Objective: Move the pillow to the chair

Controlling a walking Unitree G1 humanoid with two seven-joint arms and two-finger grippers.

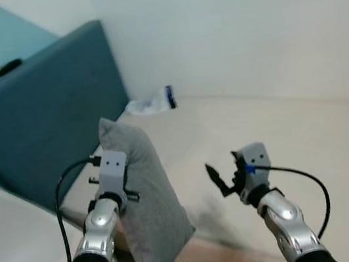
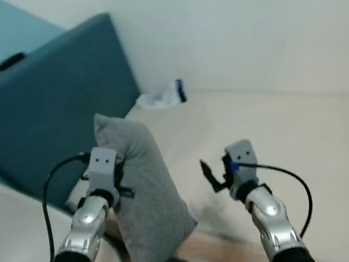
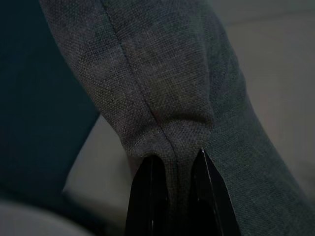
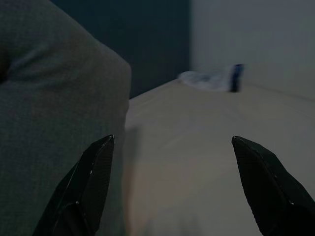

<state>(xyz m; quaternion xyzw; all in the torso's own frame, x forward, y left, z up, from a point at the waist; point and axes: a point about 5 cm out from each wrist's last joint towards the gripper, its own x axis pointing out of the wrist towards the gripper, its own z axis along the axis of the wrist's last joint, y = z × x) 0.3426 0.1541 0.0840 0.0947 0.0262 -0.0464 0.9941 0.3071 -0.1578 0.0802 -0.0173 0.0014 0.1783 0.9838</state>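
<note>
The grey pillow (image 1: 147, 202) is held upright at the near left, just in front of the teal headboard (image 1: 39, 112), its seam pinched between the closed fingers of the left claw (image 3: 172, 172). The right claw (image 1: 225, 179) hangs beside it to the right, spread wide and empty. The pillow is judged already gripped and lifted; next, a turn towards the chair would be called for, part of it being visible at the lower left.
</note>
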